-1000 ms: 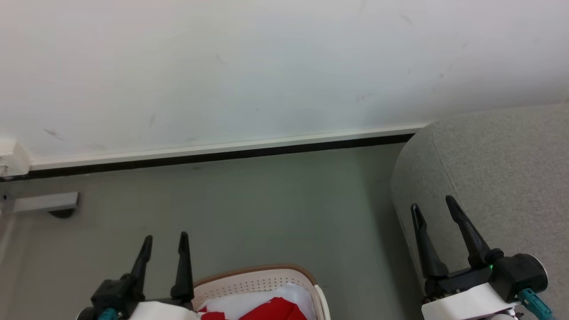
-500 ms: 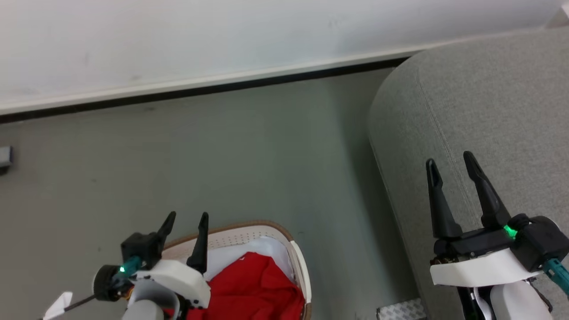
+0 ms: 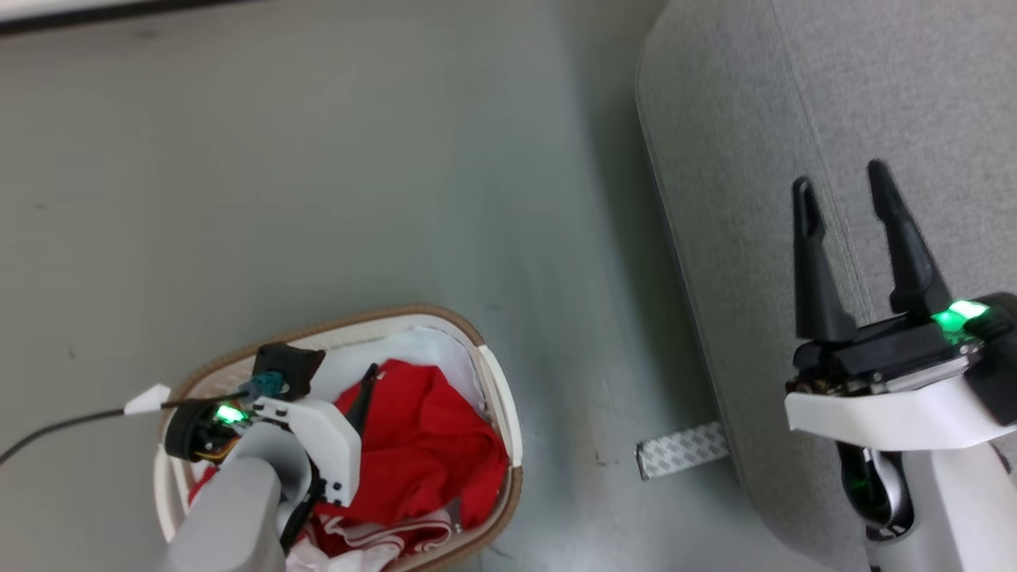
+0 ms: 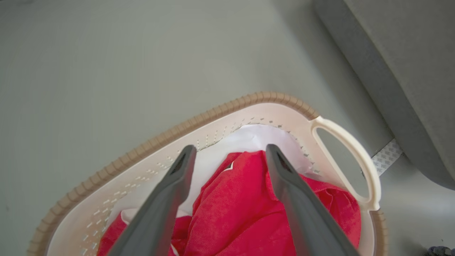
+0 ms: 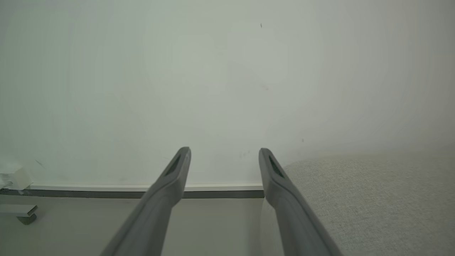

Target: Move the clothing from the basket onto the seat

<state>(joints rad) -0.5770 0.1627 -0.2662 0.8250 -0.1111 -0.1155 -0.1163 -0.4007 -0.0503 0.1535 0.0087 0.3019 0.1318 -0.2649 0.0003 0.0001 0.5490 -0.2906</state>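
A cream-white laundry basket (image 3: 380, 313) with a brown rim stood on the grey-green floor (image 3: 318, 159), near but apart from the large grey woven seat (image 3: 794, 95) to the robot's right. The bright-red clothing (image 3: 429, 445) lay heaped inside the basket, over a white cloth (image 3: 433, 349), with a red garment trimmed in white stripes (image 3: 381, 542) at the near end. The left gripper (image 4: 229, 153) was lowered into the basket above the red heap, its two dark fingers spread and holding nothing; whether they touched the fabric could not be told. The right gripper (image 3: 840, 179) hung over the seat's edge, fingers likewise spread and empty, pointing toward a pale wall (image 5: 213, 89). A strip of patterned tape (image 3: 683, 450) lay on the floor at the seat's base.
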